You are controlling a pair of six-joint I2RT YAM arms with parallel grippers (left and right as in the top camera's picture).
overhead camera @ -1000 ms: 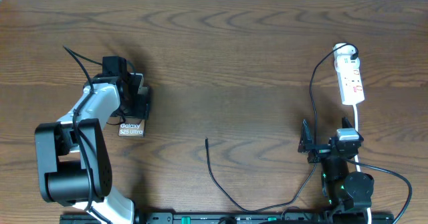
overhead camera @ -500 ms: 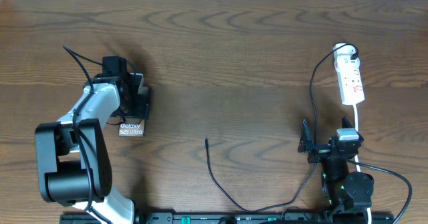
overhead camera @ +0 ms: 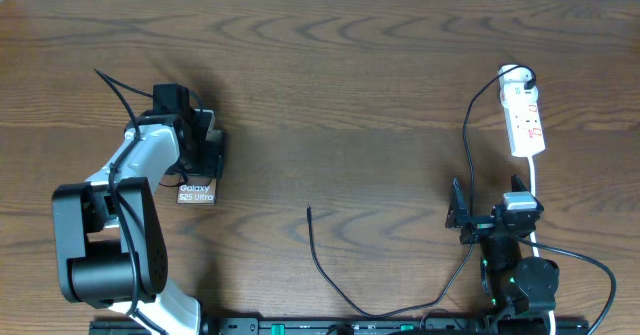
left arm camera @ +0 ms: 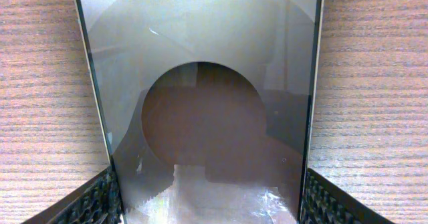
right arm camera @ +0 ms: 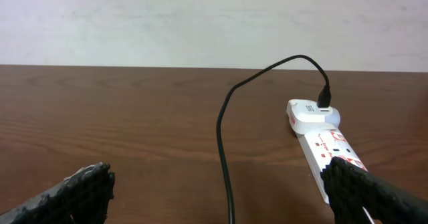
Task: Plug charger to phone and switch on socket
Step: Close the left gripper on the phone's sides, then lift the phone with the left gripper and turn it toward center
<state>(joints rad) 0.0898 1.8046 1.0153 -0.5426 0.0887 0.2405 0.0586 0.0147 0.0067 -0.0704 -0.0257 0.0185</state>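
The phone point(overhead camera: 196, 192) lies at the left of the table, its "Galaxy S25 Ultra" end sticking out towards the near edge. My left gripper point(overhead camera: 203, 153) is shut on its two long edges. In the left wrist view the glossy phone point(left arm camera: 200, 83) fills the gap, with a pad point(left arm camera: 100, 200) against each side. The charger cable point(overhead camera: 325, 275) runs from the socket point(overhead camera: 526, 120) down past my right gripper point(overhead camera: 488, 203) and curls to its free plug tip point(overhead camera: 309, 212) on the wood mid-table. My right gripper point(right arm camera: 221, 197) is open, the cable point(right arm camera: 224, 157) passing below its fingers without touching them.
A white adapter point(right arm camera: 309, 112) sits plugged into the far end of the socket point(right arm camera: 328, 147), the black cable rising from it. A white cord point(overhead camera: 536, 190) trails from the strip towards the near edge beside the right arm. A pale wall bounds the far edge.
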